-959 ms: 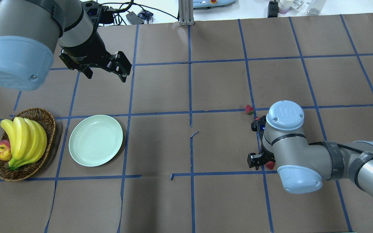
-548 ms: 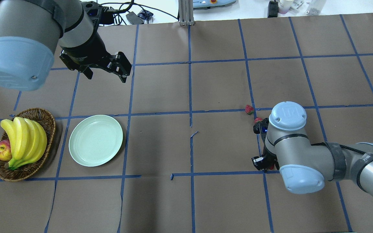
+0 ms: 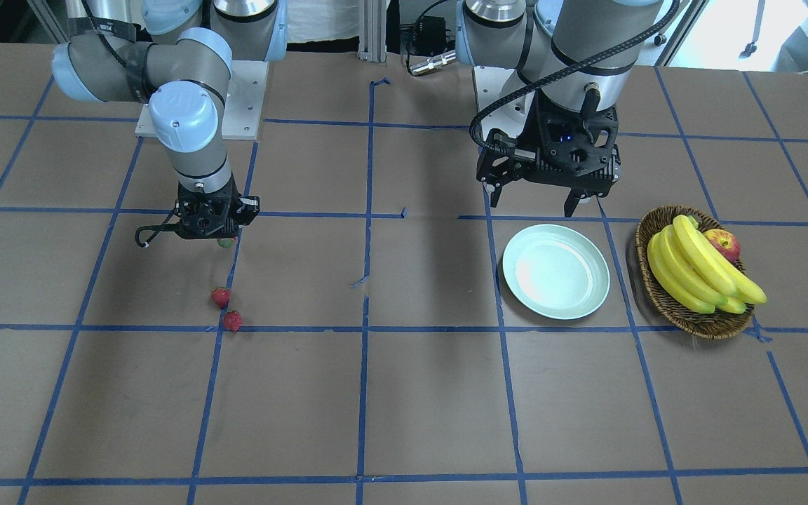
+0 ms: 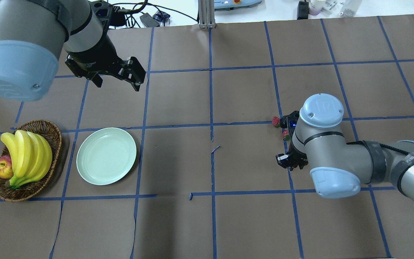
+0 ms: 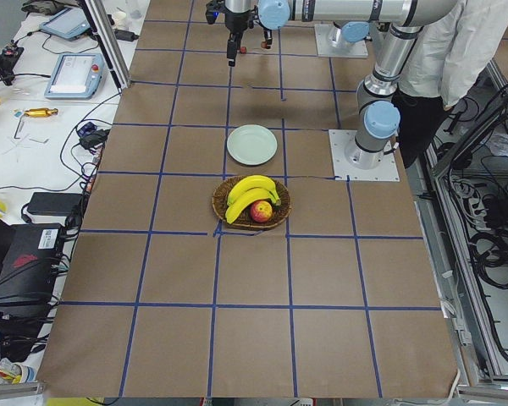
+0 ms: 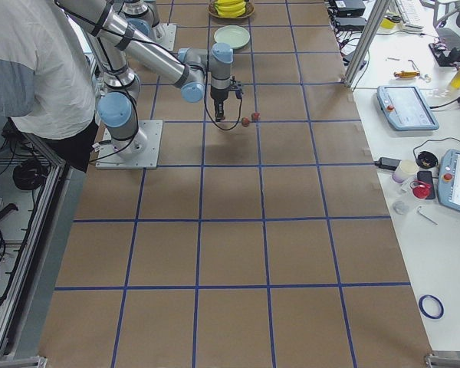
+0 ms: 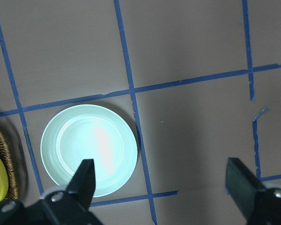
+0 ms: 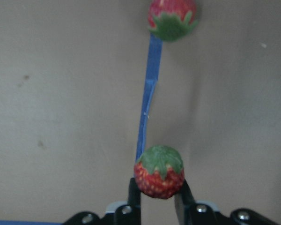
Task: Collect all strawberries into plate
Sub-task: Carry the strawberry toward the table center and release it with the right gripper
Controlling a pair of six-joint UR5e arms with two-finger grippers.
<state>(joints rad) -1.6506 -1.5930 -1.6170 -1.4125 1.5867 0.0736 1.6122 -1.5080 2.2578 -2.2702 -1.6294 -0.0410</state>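
Right jaws pinch strawberry [image 8: 158, 172] across its belly; left jaws spread. Looks light, soft: grip gently, w/o crushing.

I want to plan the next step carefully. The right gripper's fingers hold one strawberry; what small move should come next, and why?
Probably begin carrying the strawberry toward the plate, on the robot's left. The right gripper has its fingers shut on it, the plate is empty, and two other strawberries lie on the table.
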